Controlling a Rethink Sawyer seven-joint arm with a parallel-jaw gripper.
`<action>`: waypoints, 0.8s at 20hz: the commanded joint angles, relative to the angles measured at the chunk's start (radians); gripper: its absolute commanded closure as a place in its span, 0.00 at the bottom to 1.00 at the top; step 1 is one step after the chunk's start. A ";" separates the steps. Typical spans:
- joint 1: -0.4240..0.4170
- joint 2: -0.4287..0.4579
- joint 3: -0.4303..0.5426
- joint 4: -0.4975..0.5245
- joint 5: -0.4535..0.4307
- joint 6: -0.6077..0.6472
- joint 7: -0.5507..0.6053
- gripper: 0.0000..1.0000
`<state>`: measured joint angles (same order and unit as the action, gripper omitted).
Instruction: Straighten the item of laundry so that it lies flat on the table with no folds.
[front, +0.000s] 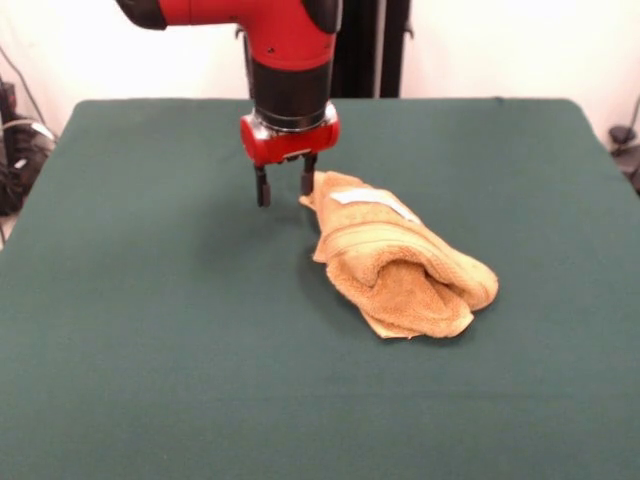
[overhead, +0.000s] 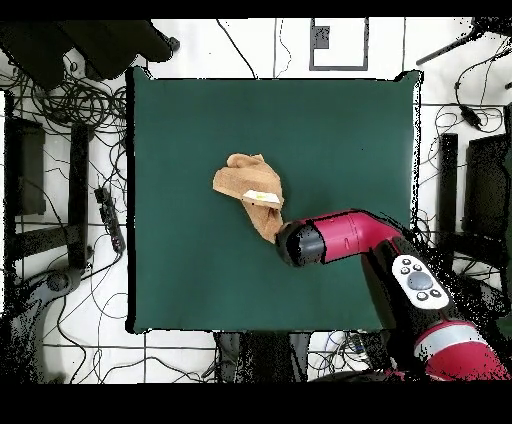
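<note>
Towel (front: 400, 270) lies bunched and folded near mid-table (front: 150, 330) in the front view — gripper (front: 284, 187) beside its far corner, fingers spread, holding nothing. Overhead, the arm's wrist hides the gripper, at the towel's (overhead: 247, 185) robot-side tip.

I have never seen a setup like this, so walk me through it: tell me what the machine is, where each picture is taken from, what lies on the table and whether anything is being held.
The machine is a red and black robot arm ending in a gripper, two small dark fingers standing apart. One picture looks across the table toward the robot; the other looks straight down, with the robot's base at the bottom. On the green table lies a golden-orange towel, crumpled and folded over itself, with a white label showing on top. The gripper is low, right beside the towel's corner, open, and holds nothing as far as the pictures show.
</note>
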<state>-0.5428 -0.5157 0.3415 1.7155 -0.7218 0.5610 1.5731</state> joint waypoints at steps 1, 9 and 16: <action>0.025 0.025 0.120 -0.008 -0.044 0.029 -0.174 0.00; 0.017 0.046 0.136 -0.015 -0.046 0.008 -0.172 0.00; -0.055 0.021 0.218 0.048 -0.014 -0.009 -0.198 0.00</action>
<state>-0.5833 -0.5142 0.4120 1.7160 -0.7251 0.5612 1.5731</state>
